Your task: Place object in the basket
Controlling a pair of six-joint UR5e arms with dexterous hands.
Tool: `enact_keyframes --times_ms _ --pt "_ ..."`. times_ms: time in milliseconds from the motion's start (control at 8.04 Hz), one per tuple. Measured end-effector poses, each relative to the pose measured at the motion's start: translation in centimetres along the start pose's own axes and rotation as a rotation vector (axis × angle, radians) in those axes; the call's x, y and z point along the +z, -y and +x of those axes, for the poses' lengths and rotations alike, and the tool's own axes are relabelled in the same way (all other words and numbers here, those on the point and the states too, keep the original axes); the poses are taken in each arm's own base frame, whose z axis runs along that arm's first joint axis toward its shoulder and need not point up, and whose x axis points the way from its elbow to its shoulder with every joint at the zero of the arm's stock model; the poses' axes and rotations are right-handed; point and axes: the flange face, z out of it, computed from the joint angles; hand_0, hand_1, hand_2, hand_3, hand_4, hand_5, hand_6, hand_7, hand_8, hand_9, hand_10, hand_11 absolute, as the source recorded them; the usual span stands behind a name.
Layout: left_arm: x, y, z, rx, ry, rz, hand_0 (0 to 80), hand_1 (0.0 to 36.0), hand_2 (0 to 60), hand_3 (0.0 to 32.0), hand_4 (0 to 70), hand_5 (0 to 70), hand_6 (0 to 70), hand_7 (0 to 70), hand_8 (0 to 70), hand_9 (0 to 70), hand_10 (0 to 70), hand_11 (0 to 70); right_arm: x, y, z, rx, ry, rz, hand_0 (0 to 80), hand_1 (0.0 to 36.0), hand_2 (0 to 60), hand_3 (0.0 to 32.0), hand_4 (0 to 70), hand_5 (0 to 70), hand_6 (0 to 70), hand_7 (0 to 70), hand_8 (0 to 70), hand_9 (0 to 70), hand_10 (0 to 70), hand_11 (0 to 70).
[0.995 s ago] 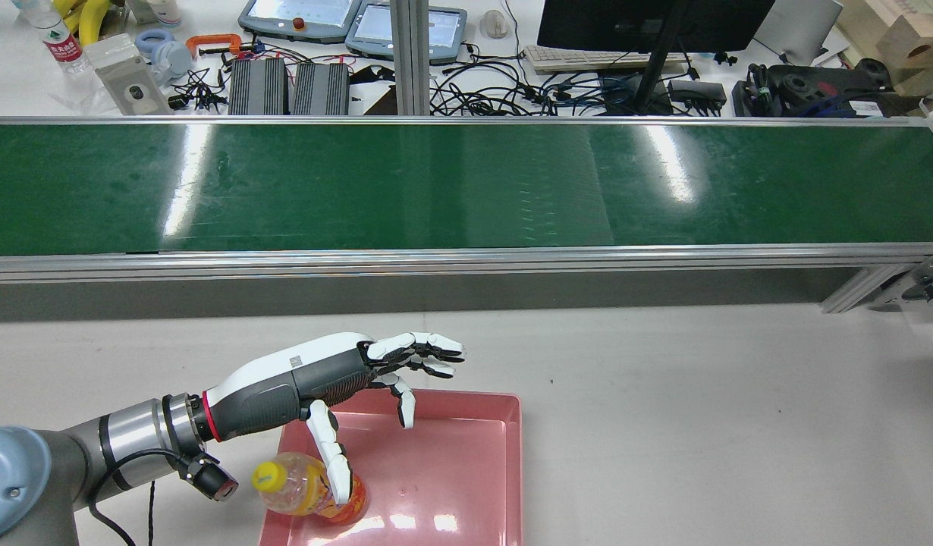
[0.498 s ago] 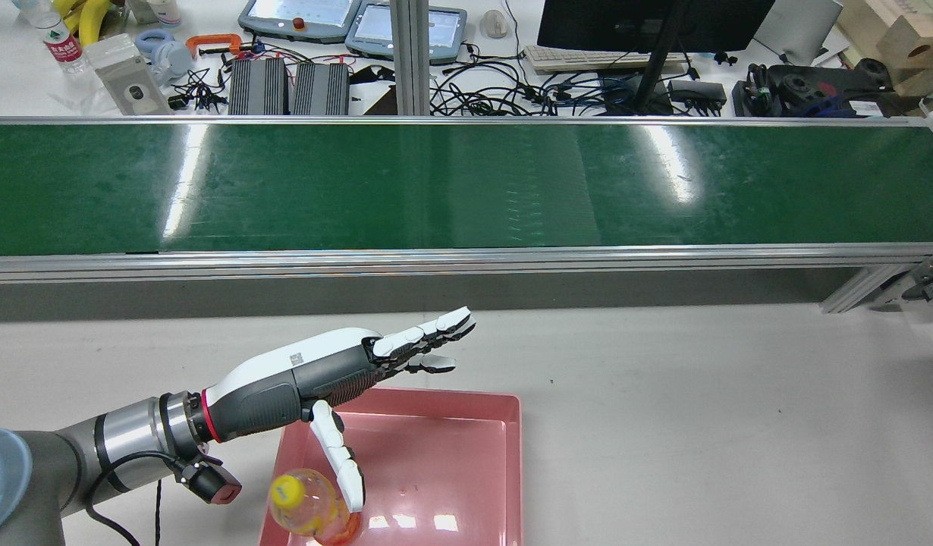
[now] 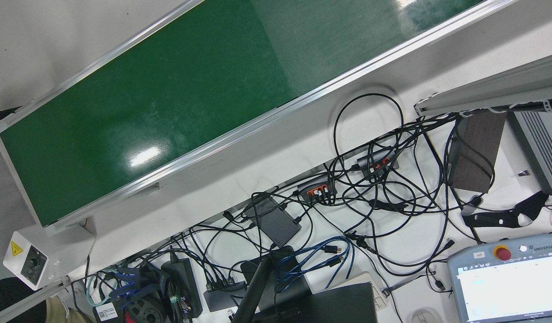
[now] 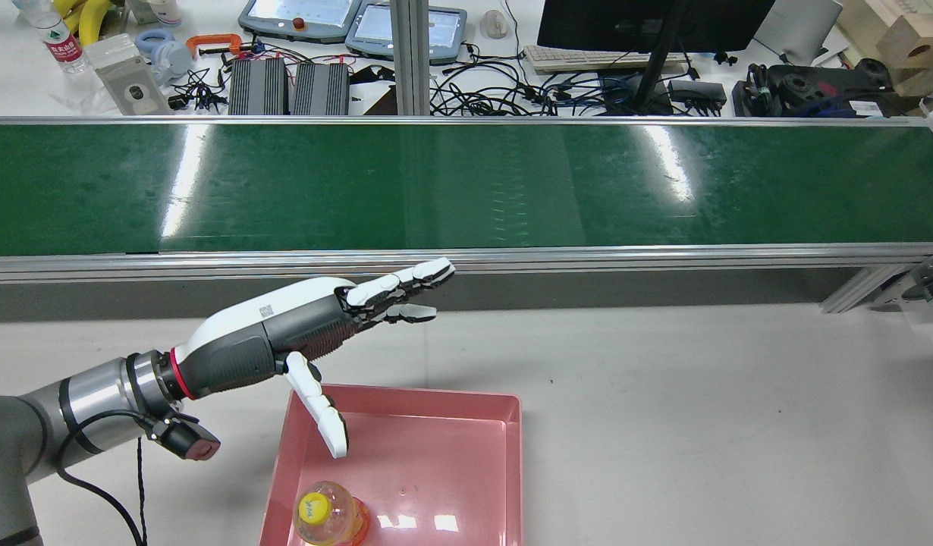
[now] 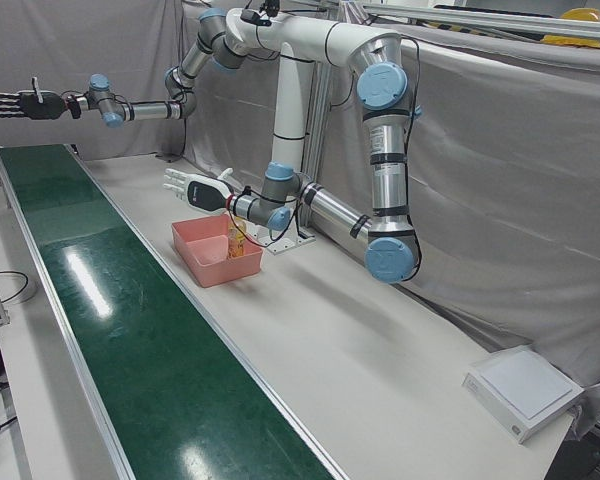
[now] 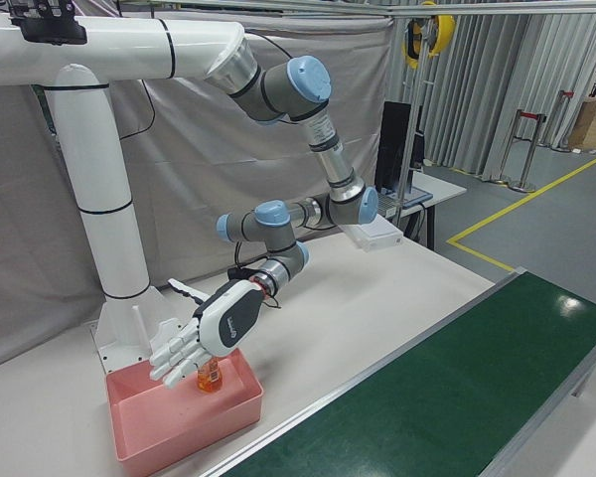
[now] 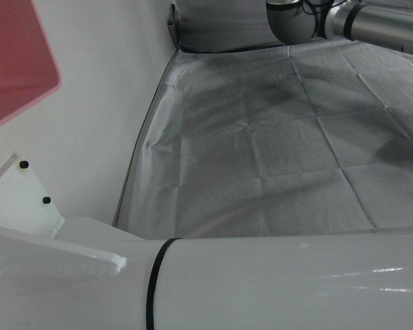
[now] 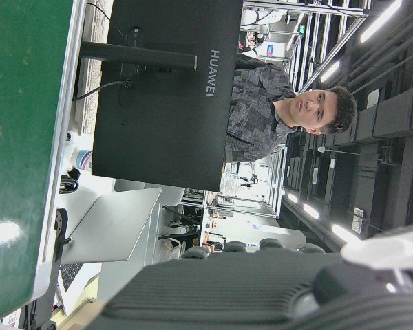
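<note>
Clear plastic with an orange drink inside and a yellow cap, the bottle [image 4: 331, 519] stands upright in the pink basket [image 4: 466, 425], near its left wall as the rear view shows it, on the pale worktop [image 4: 702, 402]. The left robot hand [image 4: 315, 334] hovers above and beyond the basket, fingers spread flat and holding nothing, well clear of the bottle. The right robot hand [image 5: 15, 103] is raised far off over the end of the green conveyor [image 4: 466, 186], fingers also apart and empty.

Judging by its look, the bottle is light to moderate in weight, fairly stiff while full, with smooth, slippery walls and a narrow base that could tip. The best hold would seem to be around the mid-body at the label, fingers wrapping from the side rather than pinching the cap. With the bottle in the basket, the placing looks done.
</note>
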Motion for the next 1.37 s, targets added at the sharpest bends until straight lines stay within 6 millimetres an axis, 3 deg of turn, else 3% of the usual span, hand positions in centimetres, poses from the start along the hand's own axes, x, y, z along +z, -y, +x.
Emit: enact_keyframes --times_ms 373,498,622,746,871,995,1368 --pt "-3.5 5.0 10.3 0.129 -0.105 0.160 50.7 17.2 3.0 0.0 0.7 12.9 3.8 3.5 0.1 2.2 8.0 13.6 0.0 0.0 0.0 0.000 0.000 0.000 0.0 0.0 0.0 0.0 0.0 0.0 0.0 0.0 0.0 0.0 0.0 0.0" --pt "-5.3 6.4 14.2 0.173 -0.149 0.217 50.7 15.8 1.8 0.0 0.5 15.1 4.0 3.4 0.5 2.9 8.6 14.4 0.0 0.0 0.0 0.000 0.000 0.000 0.0 0.0 0.0 0.0 0.0 0.0 0.0 0.0 0.0 0.0 0.0 0.0" --pt "-7.1 7.5 17.5 0.211 -0.185 0.272 49.6 11.7 0.0 0.0 0.0 25.7 4.8 5.4 2.6 6.0 10.6 17.1 0.0 0.0 0.0 0.000 0.001 0.000 0.0 0.0 0.0 0.0 0.0 0.0 0.0 0.0 0.0 0.0 0.0 0.0" --pt "-8.7 8.4 20.1 0.241 -0.214 0.318 48.9 10.6 0.0 0.0 0.0 28.7 5.0 7.8 3.3 7.0 11.3 18.0 0.0 0.0 0.0 0.000 0.001 0.000 0.0 0.0 0.0 0.0 0.0 0.0 0.0 0.0 0.0 0.0 0.0 0.0" --pt "-10.0 9.2 21.9 0.262 -0.234 0.355 48.7 10.2 0.0 0.0 0.0 26.9 4.5 7.1 3.4 7.1 11.4 18.1 0.0 0.0 0.0 0.000 0.001 0.000 0.0 0.0 0.0 0.0 0.0 0.0 0.0 0.0 0.0 0.0 0.0 0.0" --pt "-10.8 10.6 22.8 0.275 -0.242 0.392 48.7 13.3 0.7 0.0 0.4 18.4 3.7 5.2 2.9 6.3 11.3 18.1 0.0 0.0 0.0 0.000 0.001 0.000 0.0 0.0 0.0 0.0 0.0 0.0 0.0 0.0 0.0 0.0 0.0 0.0" --pt "-12.6 15.5 24.2 0.305 -0.256 0.471 49.3 11.5 0.0 0.0 0.0 6.3 1.8 1.9 0.0 0.8 11.1 17.8 0.0 0.0 0.0 0.000 0.001 0.000 0.0 0.0 0.0 0.0 0.0 0.0 0.0 0.0 0.0 0.0 0.0 0.0"
